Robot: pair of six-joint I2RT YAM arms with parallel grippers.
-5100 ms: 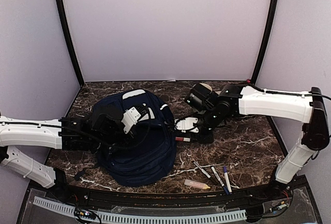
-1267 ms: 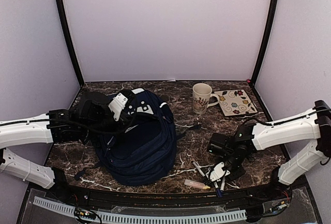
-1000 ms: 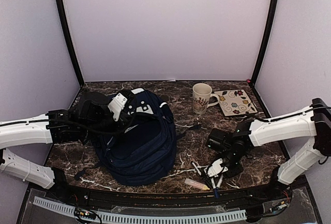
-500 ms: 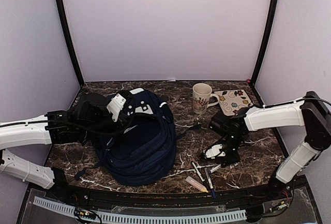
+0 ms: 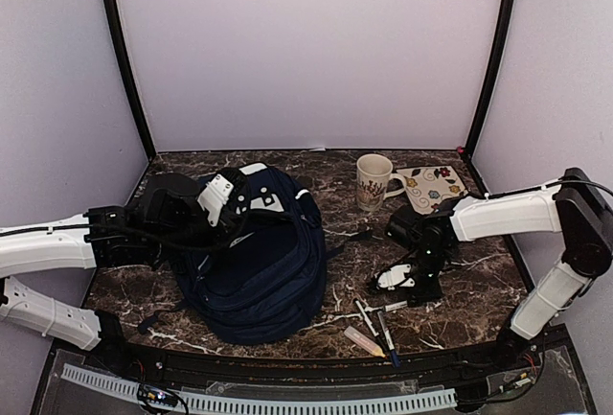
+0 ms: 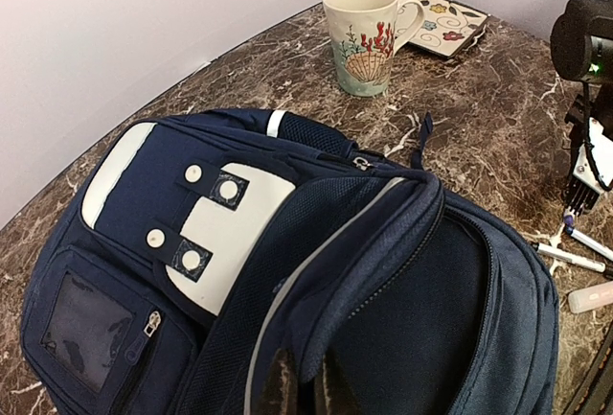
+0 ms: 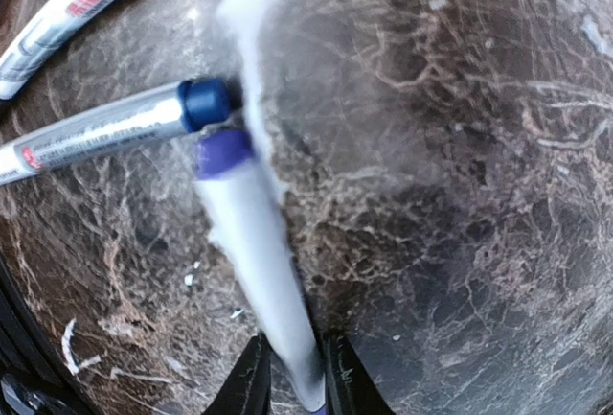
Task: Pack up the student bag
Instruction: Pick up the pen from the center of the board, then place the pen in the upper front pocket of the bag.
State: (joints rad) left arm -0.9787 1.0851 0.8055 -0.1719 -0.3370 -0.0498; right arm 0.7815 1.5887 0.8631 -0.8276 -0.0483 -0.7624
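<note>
The student bag (image 5: 259, 271) lies at the left centre, a navy backpack with light grey patches; in the left wrist view the student bag (image 6: 220, 233) has its main zip opening gaping. My left gripper (image 5: 239, 219) is shut on the edge of that opening and holds it up, the left gripper (image 6: 305, 391) pinching the dark rim. My right gripper (image 5: 407, 292) hovers right of the bag. In the right wrist view the right gripper (image 7: 290, 377) is shut on a white marker with a purple cap (image 7: 251, 233), just above the tabletop.
A painted mug (image 5: 372, 180) and a flowered tile (image 5: 436, 188) stand at the back right. Two markers (image 5: 369, 319) and a pale stick (image 5: 362, 340) lie near the front edge. A blue-capped marker (image 7: 105, 137) lies just under the held one.
The right gripper closed on the purple-capped marker among the pens at the front and lifted it back from the table edge. The left arm moved back and to the left, and the bag's opening shifted with it.
</note>
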